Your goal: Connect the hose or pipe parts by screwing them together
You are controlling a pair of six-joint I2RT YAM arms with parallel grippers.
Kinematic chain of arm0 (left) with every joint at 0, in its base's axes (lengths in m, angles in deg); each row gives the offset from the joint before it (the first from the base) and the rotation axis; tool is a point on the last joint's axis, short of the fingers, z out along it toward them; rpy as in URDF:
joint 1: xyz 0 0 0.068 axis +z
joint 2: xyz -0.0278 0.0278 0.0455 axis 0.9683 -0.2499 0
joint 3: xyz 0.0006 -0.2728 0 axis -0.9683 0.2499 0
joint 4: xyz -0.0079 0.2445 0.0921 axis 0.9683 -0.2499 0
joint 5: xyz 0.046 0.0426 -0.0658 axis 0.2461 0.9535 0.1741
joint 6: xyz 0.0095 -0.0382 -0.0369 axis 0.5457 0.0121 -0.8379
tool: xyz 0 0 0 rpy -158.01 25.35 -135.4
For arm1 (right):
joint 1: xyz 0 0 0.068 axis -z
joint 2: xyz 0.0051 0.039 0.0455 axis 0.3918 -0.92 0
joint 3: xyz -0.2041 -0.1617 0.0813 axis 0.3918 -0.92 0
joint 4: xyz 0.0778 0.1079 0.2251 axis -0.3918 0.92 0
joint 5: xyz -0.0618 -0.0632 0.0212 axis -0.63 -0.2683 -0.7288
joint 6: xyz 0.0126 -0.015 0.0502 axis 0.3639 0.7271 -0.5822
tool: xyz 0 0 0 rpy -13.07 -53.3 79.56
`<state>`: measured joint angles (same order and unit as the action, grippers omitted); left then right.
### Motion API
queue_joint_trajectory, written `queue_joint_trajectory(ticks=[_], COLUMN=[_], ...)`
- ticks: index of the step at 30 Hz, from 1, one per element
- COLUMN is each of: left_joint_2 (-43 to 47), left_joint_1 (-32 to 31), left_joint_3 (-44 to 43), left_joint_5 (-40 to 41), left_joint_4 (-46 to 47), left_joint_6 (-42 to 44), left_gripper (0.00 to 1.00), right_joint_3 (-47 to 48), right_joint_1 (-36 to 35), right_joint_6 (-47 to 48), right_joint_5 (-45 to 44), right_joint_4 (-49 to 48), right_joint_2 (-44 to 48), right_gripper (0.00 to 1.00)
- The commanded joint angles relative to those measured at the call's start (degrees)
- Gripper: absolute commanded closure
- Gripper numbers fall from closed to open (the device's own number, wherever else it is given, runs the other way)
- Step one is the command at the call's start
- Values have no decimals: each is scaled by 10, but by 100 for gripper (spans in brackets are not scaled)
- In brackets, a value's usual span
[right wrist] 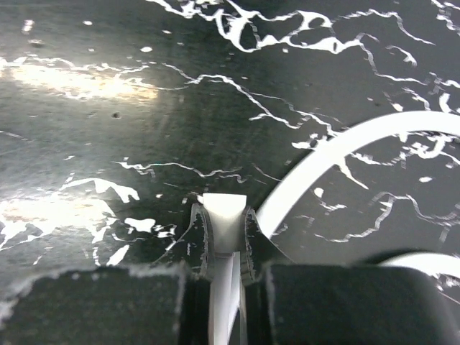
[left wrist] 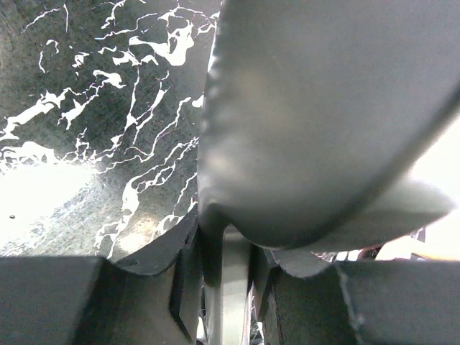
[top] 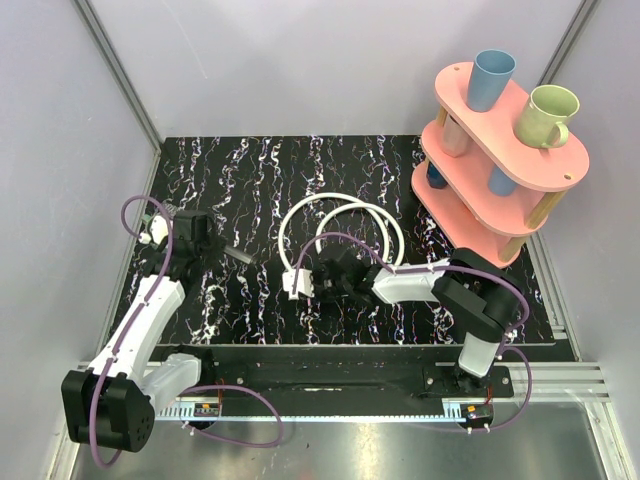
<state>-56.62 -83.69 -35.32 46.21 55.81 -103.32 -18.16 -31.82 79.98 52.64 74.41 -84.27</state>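
Note:
The dark grey shower head (left wrist: 323, 122) fills the left wrist view, and its straight handle (left wrist: 233, 287) runs down between the fingers of my left gripper (left wrist: 230, 266), which is shut on it. From above, that left gripper (top: 190, 235) sits at the mat's left side with the handle's end (top: 240, 255) pointing right. The white hose (top: 340, 215) lies coiled in loops mid-mat. My right gripper (right wrist: 224, 230) is shut on the hose's white end fitting (right wrist: 224, 212), low over the mat. A stretch of hose (right wrist: 338, 154) curves away to the right. In the top view the fitting (top: 298, 283) shows just left of the right gripper (top: 322, 277).
A pink three-tier rack (top: 500, 150) stands at the back right with a blue cup (top: 490, 78) and a green mug (top: 545, 113) on top. Purple cables (top: 150, 215) loop along both arms. The black marbled mat (top: 260, 170) ends at grey walls on the left and at the back.

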Motion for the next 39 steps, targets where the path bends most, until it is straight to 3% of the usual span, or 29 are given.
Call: queue_joint_trajectory(ticks=[1, 13, 25, 34, 39], left_joint_2=[9, 16, 23, 14, 14], left_joint_1=[4, -1, -33, -49, -50], left_joint_3=[-21, -4, 39, 28, 28], left_joint_5=[28, 18, 36, 61, 56], left_joint_4=[38, 63, 117, 123, 114], left_joint_6=[-48, -68, -94, -93, -89], left_gripper=[100, 100, 100, 100, 100], right_joint_3=[24, 87, 102, 72, 79], right_joint_1=[-23, -37, -76, -85, -85], right_joint_6=[-28, -122, -19, 16, 23], right_joint_5=[-85, -163, -299, -265, -248], right_joint_4=[-29, -140, -220, -278, -261], right_joint_2=[43, 32, 5, 16, 18], right_gripper=[100, 100, 100, 100, 100])
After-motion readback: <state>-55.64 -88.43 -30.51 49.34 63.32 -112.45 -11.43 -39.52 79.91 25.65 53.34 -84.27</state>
